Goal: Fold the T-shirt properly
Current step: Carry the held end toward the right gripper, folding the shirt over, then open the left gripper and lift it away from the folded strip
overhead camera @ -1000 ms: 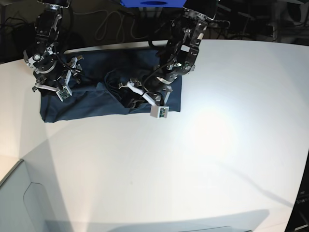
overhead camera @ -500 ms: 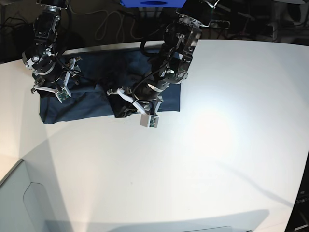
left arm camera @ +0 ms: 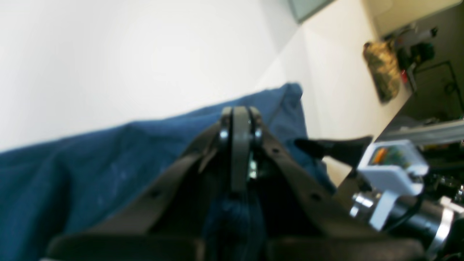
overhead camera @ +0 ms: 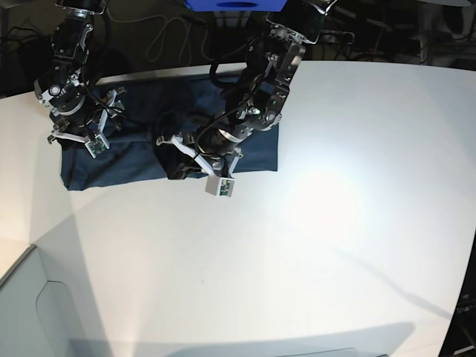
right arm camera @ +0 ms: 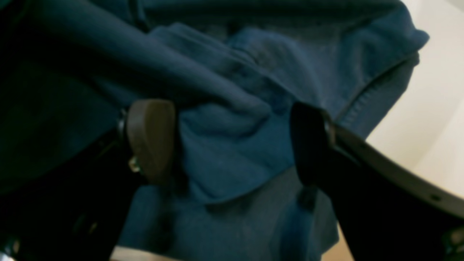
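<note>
Looks like a robotics lab/test bench: big bare white table (overhead camera: 335, 223) fills most of the base view, two black arms w/ wrist cams mounted at top, loose cables (overhead camera: 167, 37) top left, dark cluttered equipment racks (overhead camera: 416, 33) along upper right.

We note a white table (overhead camera: 335, 223), a blue box (overhead camera: 234, 5) and looped cables (overhead camera: 167, 37) behind its far edge.

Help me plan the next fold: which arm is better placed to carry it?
Probably the left: the left gripper is shut on the T-shirt. The right gripper is open above the cloth, gripping nothing.
</note>
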`<state>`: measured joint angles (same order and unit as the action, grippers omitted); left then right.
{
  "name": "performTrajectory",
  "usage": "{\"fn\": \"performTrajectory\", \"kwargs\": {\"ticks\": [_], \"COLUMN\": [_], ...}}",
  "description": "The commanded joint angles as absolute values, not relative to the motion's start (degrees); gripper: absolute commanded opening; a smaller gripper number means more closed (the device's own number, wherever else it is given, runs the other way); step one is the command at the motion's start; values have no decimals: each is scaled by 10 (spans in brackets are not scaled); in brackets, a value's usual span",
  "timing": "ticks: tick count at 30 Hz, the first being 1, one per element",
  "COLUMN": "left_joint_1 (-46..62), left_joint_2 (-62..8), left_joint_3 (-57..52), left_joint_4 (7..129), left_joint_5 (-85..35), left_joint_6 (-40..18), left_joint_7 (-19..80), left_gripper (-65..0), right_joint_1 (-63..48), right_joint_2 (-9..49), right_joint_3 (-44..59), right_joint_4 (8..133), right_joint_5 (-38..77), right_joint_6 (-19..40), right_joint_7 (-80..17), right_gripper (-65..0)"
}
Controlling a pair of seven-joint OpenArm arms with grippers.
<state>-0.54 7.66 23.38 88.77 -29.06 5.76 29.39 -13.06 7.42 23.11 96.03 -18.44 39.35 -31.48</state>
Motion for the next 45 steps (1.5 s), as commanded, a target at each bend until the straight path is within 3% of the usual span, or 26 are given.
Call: {"fn": "performTrajectory", "kwargs": {"ticks": [1, 8, 12, 24, 29, 34, 37, 45], "left_joint_1": [-22, -34, -33, -35, -35, -45, -45, -2], "left_joint_2": [86, 89, 89, 90, 90, 90, 82, -43], "left_joint_3": [235, 234, 235, 234, 230, 225, 200, 53], "left_joint_4": [889, 867, 873, 871, 873, 892, 935, 1028], "left_joint_5": [-298, -301, -301, -303, -309, -397, -433, -490], "left_joint_6": [51, 51, 51, 51, 51, 49, 49, 51], "left_joint_7": [283, 287, 287, 283, 282, 281, 281, 282], "left_gripper": [-650, -650, -582, -576, -448, -312, -301, -301], "right_joint_1": [-126, -126, -126, -126, -125, -136, -158, -213], "right_joint_2": [80, 80, 80, 80, 80, 77, 58, 17], "right_joint_3": [233, 233, 233, 233, 238, 236, 234, 151], "right_joint_4": [967, 967, 967, 972, 1018, 1108, 1152, 1205], "right_joint_5": [-186, -186, -186, -186, -186, -184, -184, -184], "right_joint_6": [400, 400, 400, 400, 400, 400, 400, 400], "right_joint_7": [-312, -312, -312, -310, -308, -313, -313, -309], "right_gripper": [-177, -177, -177, -177, -177, -175, -173, -175]}}
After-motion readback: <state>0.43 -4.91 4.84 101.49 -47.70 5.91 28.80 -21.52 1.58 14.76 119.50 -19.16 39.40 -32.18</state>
